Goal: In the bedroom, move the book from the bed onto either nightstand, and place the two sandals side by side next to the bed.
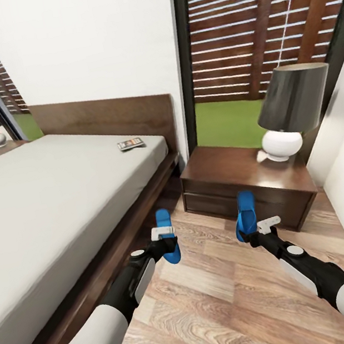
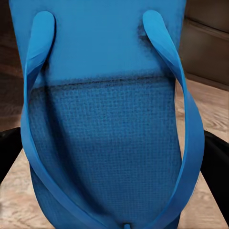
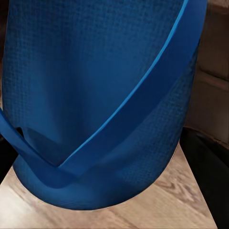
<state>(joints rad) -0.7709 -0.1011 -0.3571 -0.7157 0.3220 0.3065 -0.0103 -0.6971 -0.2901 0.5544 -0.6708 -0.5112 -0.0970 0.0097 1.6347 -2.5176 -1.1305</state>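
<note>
Holding: each arm carries one blue sandal above the wood floor, in the gap between bed and nightstand.
Bed (image 1: 47, 199): at left, its dark frame edge runs just beside the left arm; the book (image 1: 131, 143) lies on the mattress near the headboard, untouched.
Left jaws (image 1: 166, 242): pinching the left sandal (image 1: 167, 235) around its middle, sole hanging roughly upright; in the left wrist view both straps show (image 2: 109, 119), so the hold looks centred.
Right jaws (image 1: 256, 230): pinching the right sandal (image 1: 245, 214), well apart from the left one and just in front of the nightstand (image 1: 240, 174).
Lamp (image 1: 288, 112): stands on the nightstand's right half, leaving bare top nearer the bed for the book.
Doing it well: my judgement is to bring the right sandal leftward toward the bed, level both soles, and lower them together until flat, toes pointing the same way.
Risk: letting go while a sole hangs upright would likely let it tip over.
</note>
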